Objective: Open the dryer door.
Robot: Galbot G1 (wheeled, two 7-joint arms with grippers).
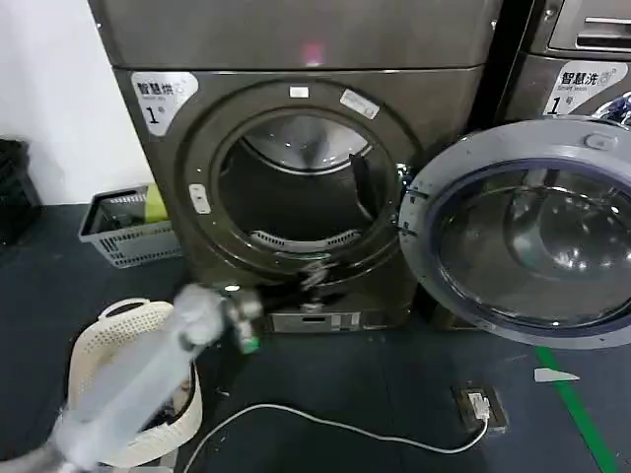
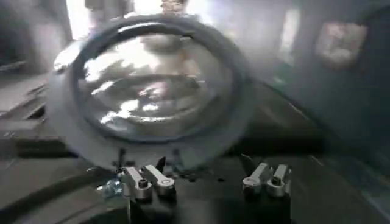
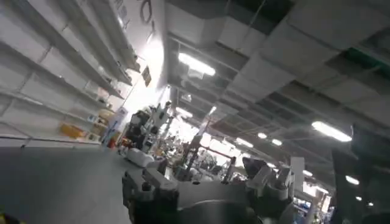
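While dryer door (image 1: 537,236) gapes (wide), left gripper (image 1: 246,330) hovers.

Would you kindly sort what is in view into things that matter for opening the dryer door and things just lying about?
Job:
dryer door, swung open
dryer
left gripper, below the opening

Lying about:
white basket
grey crate
white cable
green floor tape

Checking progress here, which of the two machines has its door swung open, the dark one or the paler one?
The dark one: its dryer door hangs wide open at its right, grey back showing, drum exposed.
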